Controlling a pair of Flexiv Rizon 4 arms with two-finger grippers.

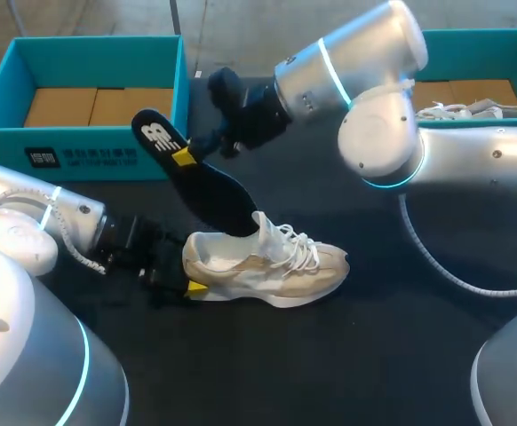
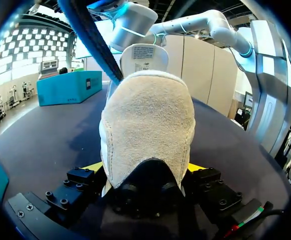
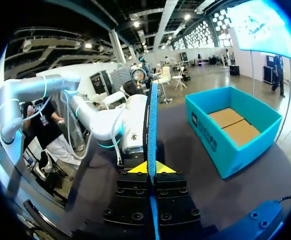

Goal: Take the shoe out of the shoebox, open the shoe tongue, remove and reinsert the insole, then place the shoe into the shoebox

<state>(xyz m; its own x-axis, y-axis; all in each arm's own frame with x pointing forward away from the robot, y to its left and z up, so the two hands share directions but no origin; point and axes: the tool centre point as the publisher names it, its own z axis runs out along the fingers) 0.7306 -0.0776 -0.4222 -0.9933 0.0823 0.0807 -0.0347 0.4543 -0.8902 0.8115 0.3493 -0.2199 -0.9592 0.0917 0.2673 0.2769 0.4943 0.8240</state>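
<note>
A white and beige shoe point(image 1: 267, 262) lies on its sole on the dark table, toe to the right. My left gripper point(image 1: 190, 277) holds its heel, a yellow-tipped finger pressed against each side; in the left wrist view the heel point(image 2: 148, 125) fills the gap of the gripper point(image 2: 145, 167). My right gripper point(image 1: 183, 157) is shut on a black insole point(image 1: 192, 173) near its heel end. The insole slants down, and its toe end dips into the shoe's opening. In the right wrist view the insole point(image 3: 151, 130) stands edge-on between the shut fingers of the gripper point(image 3: 149, 170).
A teal shoebox point(image 1: 81, 98) with a cardboard floor stands at the back left. A second teal box point(image 1: 481, 53) at the back right holds another white shoe point(image 1: 472, 108). My right arm point(image 1: 383, 133) spans the table's back right.
</note>
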